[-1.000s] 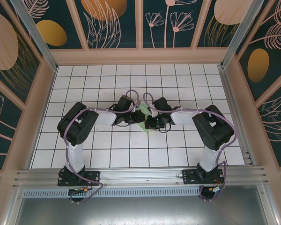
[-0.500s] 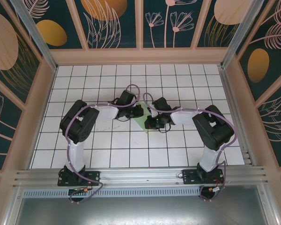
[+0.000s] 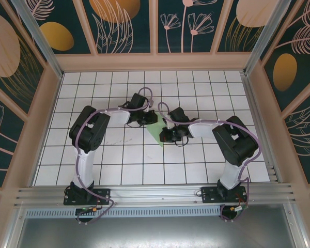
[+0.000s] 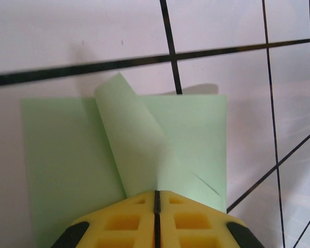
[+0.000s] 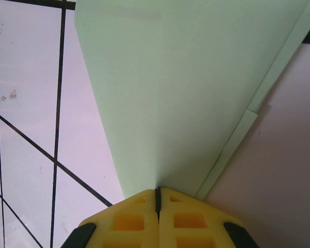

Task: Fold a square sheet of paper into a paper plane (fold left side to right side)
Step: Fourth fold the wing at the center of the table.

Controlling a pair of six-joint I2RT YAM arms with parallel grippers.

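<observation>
- The square sheet of paper (image 3: 156,130) lies near the middle of the surface (image 3: 206,88), between the two arms.
- The left end effector (image 4: 156,199) has its fingers slightly apart next to a flap of the sheet, which curls up off the flat paper (image 4: 62,155).
- The right end effector (image 5: 157,194) is closed, pinching a raised layer of the paper (image 5: 186,93) at its seam; a lower layer shows along the right edge.

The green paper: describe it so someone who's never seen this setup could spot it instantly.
Look at the middle of the white gridded table. There, between the left claw and the right claw, lies a thin pale-green sheet of paper, one flap curling up. It is the only green thing on the tiles.
</observation>
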